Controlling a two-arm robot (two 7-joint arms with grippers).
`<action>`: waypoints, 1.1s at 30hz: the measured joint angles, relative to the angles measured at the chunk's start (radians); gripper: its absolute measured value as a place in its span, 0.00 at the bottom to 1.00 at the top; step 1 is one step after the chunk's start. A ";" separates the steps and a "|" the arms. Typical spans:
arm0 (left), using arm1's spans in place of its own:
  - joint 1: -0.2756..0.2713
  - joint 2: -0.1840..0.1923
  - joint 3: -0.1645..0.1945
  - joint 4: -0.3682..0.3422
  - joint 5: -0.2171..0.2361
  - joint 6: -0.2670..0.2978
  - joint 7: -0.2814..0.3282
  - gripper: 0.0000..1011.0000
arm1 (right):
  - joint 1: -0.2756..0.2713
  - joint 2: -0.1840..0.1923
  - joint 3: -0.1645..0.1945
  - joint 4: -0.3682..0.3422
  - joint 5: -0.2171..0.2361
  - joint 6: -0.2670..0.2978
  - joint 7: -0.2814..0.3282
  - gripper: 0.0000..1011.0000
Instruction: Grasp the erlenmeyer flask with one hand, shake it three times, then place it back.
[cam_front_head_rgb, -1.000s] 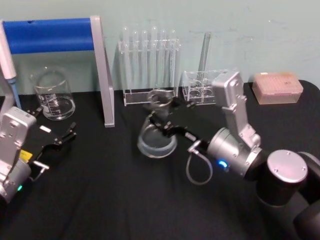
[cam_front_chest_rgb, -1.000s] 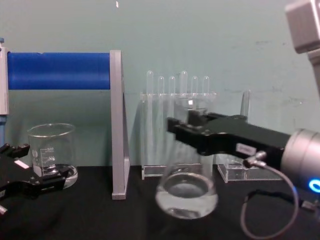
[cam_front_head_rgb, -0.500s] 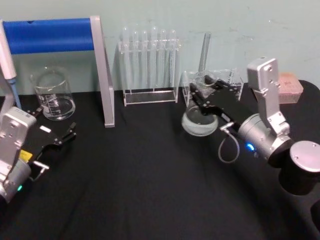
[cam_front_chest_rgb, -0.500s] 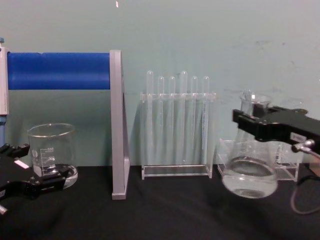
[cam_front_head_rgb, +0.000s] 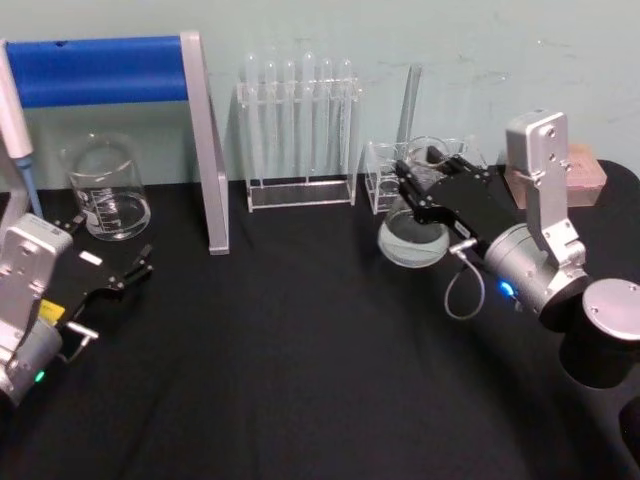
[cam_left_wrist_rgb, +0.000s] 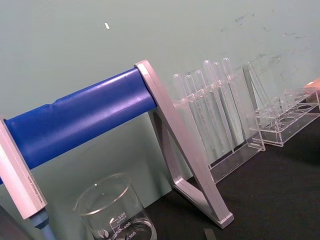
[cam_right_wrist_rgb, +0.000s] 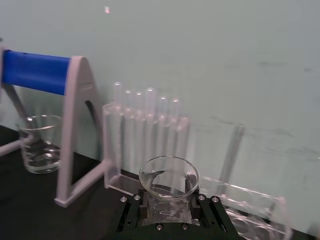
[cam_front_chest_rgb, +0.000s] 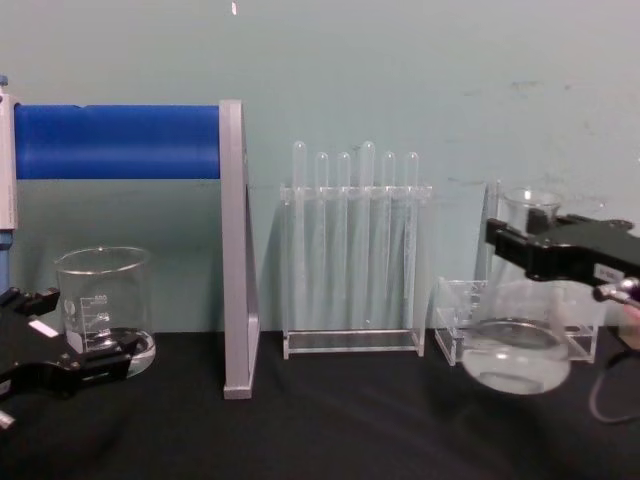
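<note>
Over the black worktop (cam_front_head_rgb: 300, 350), away from the tube rack (cam_front_head_rgb: 298, 130) at twelve, my flask (cam_front_head_rgb: 412, 238) has swung out to two o'clock, held aloft. I'd call that mid-shake, set-down still to come. Right claw (cam_front_head_rgb: 425, 188) clamped on its neck; left claw (cam_front_head_rgb: 105, 300) spread, idle at eight.

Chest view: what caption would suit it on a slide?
Right gripper holds the erlenmeyer flask by its neck before a clear rack; left gripper rests open near the beaker.
</note>
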 joint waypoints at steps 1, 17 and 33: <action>0.000 0.000 0.000 0.000 0.000 0.000 0.000 0.99 | -0.001 -0.003 -0.001 -0.001 0.000 0.001 0.006 0.45; 0.000 0.000 0.000 0.000 0.000 0.000 0.000 0.99 | -0.027 -0.041 -0.109 -0.062 0.033 0.017 0.159 0.45; 0.000 0.000 0.000 0.000 0.000 0.000 0.000 0.99 | -0.040 -0.004 -0.220 -0.122 0.083 0.024 0.259 0.45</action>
